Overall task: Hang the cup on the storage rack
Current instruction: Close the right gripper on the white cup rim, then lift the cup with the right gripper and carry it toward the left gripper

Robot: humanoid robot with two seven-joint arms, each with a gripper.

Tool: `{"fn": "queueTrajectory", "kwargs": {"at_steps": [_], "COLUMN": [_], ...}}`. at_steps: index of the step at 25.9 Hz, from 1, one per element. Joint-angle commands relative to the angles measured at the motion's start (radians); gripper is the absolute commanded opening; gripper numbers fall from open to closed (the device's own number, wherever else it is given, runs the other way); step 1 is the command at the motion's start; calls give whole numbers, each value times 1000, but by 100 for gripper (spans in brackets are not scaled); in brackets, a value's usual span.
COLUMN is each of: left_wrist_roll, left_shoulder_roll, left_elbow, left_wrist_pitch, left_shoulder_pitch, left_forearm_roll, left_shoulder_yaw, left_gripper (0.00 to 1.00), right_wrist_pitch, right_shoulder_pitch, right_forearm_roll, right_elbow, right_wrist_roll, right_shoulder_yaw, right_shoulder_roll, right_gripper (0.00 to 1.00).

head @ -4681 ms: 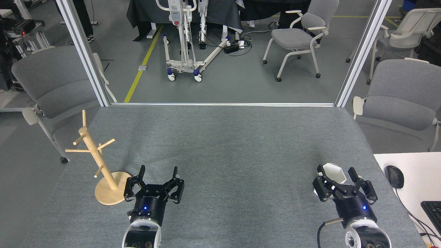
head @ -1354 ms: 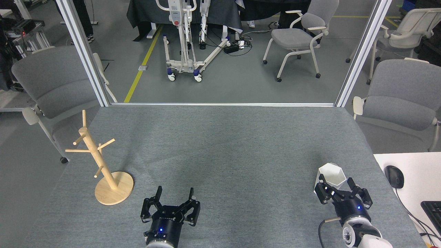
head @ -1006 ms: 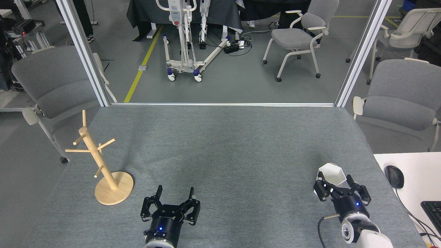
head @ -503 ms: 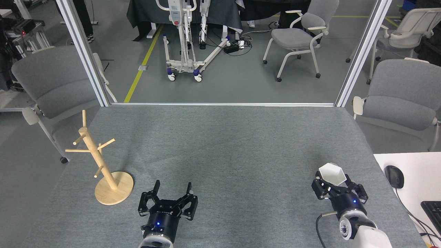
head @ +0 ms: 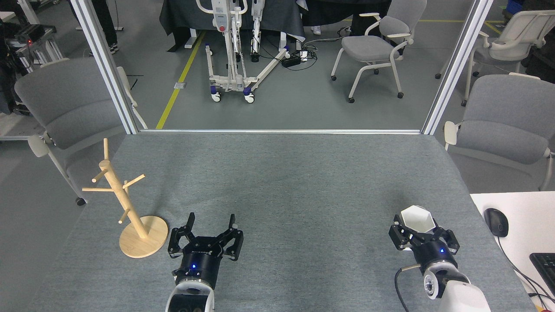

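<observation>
The white faceted cup (head: 417, 218) stands upright near the table's right front, with its hexagonal rim showing. My right gripper (head: 419, 232) reaches it from the near side; its black fingers flank the lower body on both sides and hide it, but the gripper is still open. No handle shows. At the left front stands the wooden storage rack (head: 125, 203), round base on the table and all pegs bare. My left gripper (head: 211, 218) is open and holds nothing, a little to the right of the rack's base.
The grey felt table (head: 277, 182) runs back to a metal frame. A white desk with a mouse (head: 495, 222) and a keyboard (head: 544, 264) adjoins the right front corner. Grey chairs (head: 65, 108) flank both sides.
My right gripper has pushed forward and its fingers have come down around the cup, still open. My left gripper backed off from the rack to the right, then came forward and slightly left again.
</observation>
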Motion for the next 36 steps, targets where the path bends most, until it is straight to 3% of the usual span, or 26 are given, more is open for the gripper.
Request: {"fn": "queueTrajectory", "kwargs": {"at_steps": [1, 12, 14, 16, 17, 22, 27, 30, 36], "left_wrist_roll": [-12, -16, -16, -16, -16, -16, -1, 22, 51], "left_shoulder_roll": [0, 5, 5, 5, 5, 5, 7, 23, 53], "left_elbow": [-2, -6, -6, -3, -3, -5, -6, -14, -39], "left_wrist_pitch": [-4, -29, -29, -27, -27, -21, -29, -46, -107], "left_shoulder_pitch": [-35, -27, -23, -19, -19, -18, -19, -18, 4], "left_forearm_roll": [14, 19, 19, 17, 17, 17, 17, 17, 17], "left_shoulder_yaw": [10, 12, 12, 18, 18, 22, 50, 48, 48], "left_gripper": [100, 100, 100, 100, 100, 100, 100, 100, 100], "right_wrist_pitch": [1, 1, 1, 1, 0, -11, -14, -11, -7], "right_shoulder_pitch": [-4, -6, -6, -6, -4, -6, -20, -20, 20], "right_forearm_roll": [4, 5, 5, 7, 5, -2, -8, -10, -24], "right_elbow": [5, 14, 14, 14, 14, 12, -12, -94, -420], "right_wrist_roll": [1, 1, 1, 1, 1, 4, 22, 114, 390], "right_shoulder_yaw": [2, 7, 7, 7, 7, 5, 4, -3, -55], "right_shoulder_roll": [0, 0, 0, 2, 2, 0, -15, -15, -6], "right_gripper": [99, 96, 80, 53, 49, 38, 38, 38, 39]}}
